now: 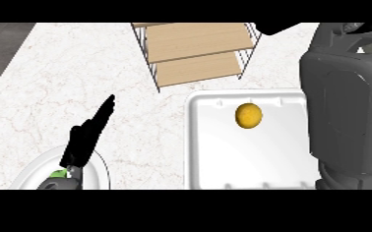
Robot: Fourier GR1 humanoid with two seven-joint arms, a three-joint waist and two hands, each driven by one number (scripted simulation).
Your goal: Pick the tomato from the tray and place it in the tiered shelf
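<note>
While the yellow tomato (248,116) is lying untouched in the white tray (210,152) | left hand (88,137) resting, fingers straight | right hand's fingers hidden, cannot tell | risk: forearm nudging tray, tomato rolling.

The tomato (248,115) is a small yellow-orange round fruit, slightly taller than wide in the head view, lying free in the upper middle of the white tray (210,142). The tray is a shallow rectangular dish with rounded corners and a raised rim, sitting on the worktop at the right. The tiered shelf (196,54) stands just beyond the tray, toward the top of the view: pale wooden boards stepped one above another in a thin dark wire frame, its boards bare
</note>
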